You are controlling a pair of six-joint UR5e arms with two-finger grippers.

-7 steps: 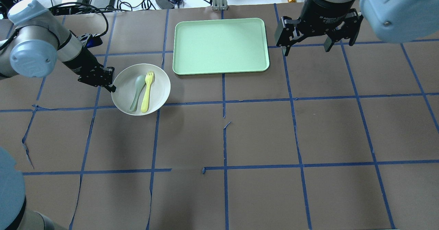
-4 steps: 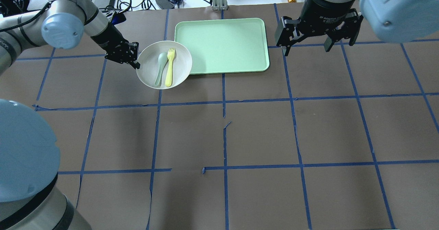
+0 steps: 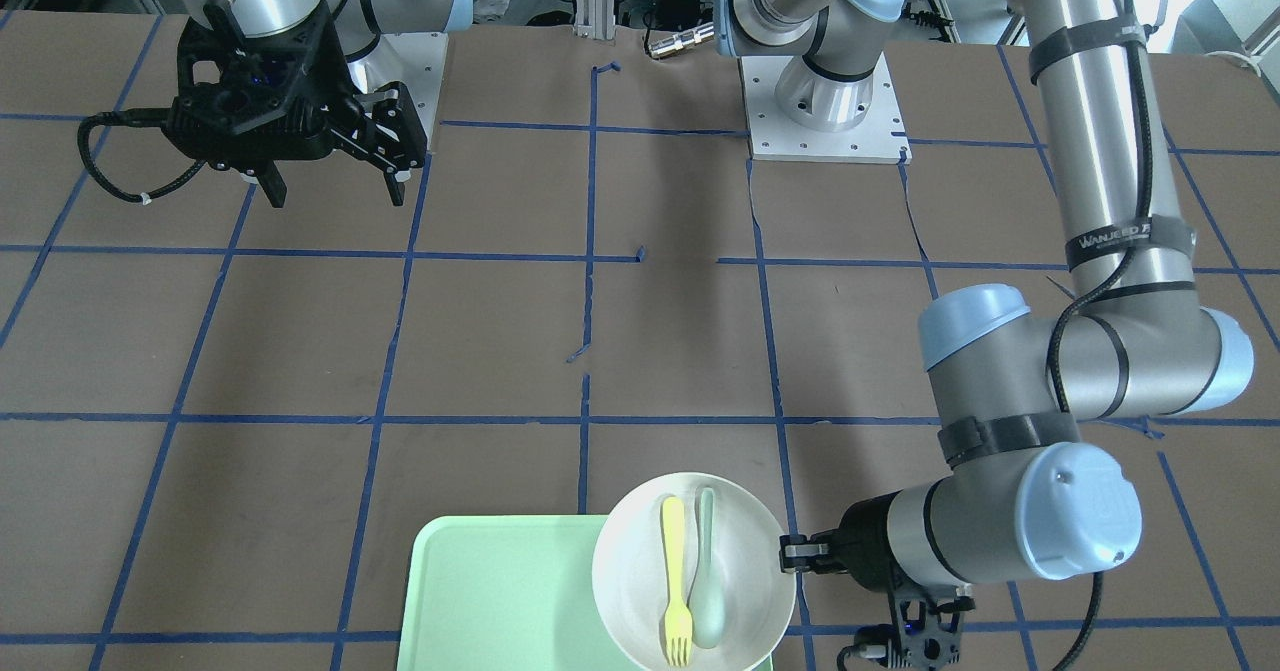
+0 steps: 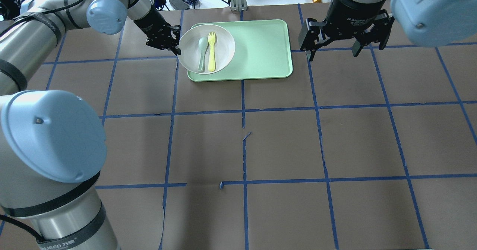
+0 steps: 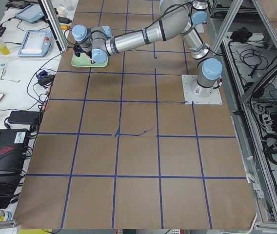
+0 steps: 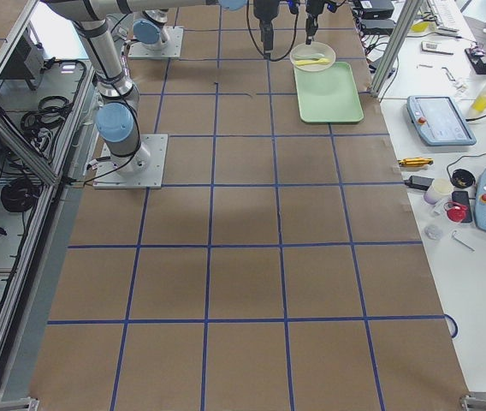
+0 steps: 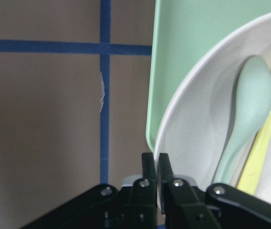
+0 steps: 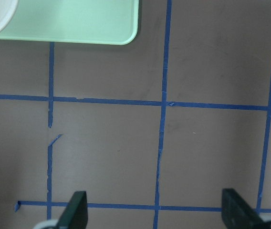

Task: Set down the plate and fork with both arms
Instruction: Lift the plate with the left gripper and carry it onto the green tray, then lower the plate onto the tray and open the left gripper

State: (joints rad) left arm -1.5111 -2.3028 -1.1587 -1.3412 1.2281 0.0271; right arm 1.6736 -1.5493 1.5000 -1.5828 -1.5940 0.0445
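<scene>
Closed left jaws pinch the plate [image 4: 225, 47] rim; right jaws gape empty.

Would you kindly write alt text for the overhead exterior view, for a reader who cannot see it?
The left gripper pinches the rim of an off-white plate at the left end of a mint-green tray; a yellow fork and a grey-green spoon lie in it. The right gripper hangs open beside the tray.

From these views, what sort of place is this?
Most likely a robotics lab workcell, not a kitchen: table papered brown with a blue tape grid, a teach pendant on the side bench, and loose cables alongside.
</scene>
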